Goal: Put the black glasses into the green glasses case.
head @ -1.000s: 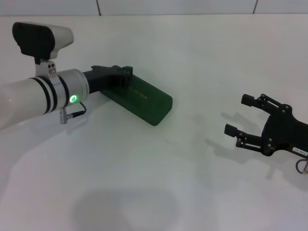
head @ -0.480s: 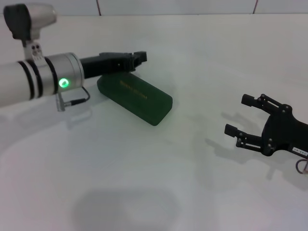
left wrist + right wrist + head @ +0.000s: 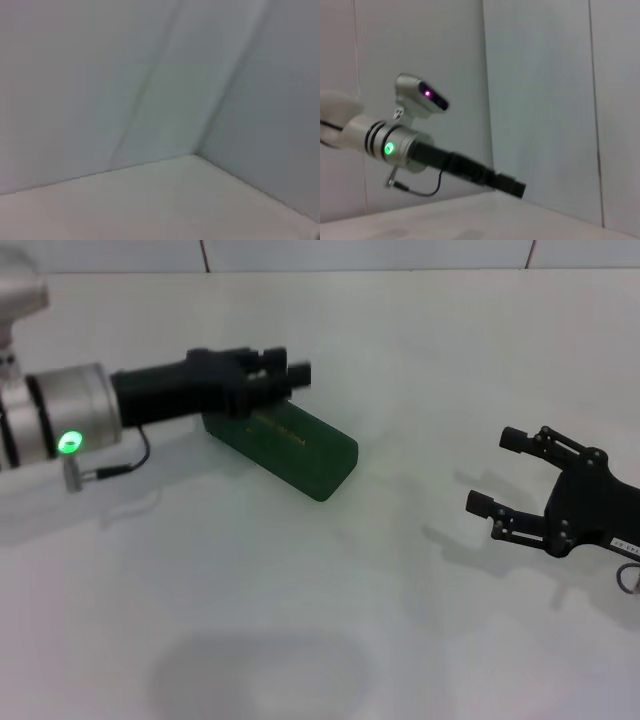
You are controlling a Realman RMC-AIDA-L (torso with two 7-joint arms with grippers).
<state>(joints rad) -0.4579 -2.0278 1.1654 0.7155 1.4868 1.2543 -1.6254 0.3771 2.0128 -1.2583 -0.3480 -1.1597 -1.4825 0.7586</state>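
One closed green glasses case (smooth, oblong, round-cornered).

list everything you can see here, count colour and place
case: one, dark green, closed, lying on the table left of centre, gold lettering on its lid
glasses: none visible in any view
table: one, white, under everything
wall: white, tiled, behind the table
left arm: one, silver with a green light, reaching in from the left
left gripper: one, black, above the case's far end
right gripper: one, black, open, low over the table on the right, apart from the case
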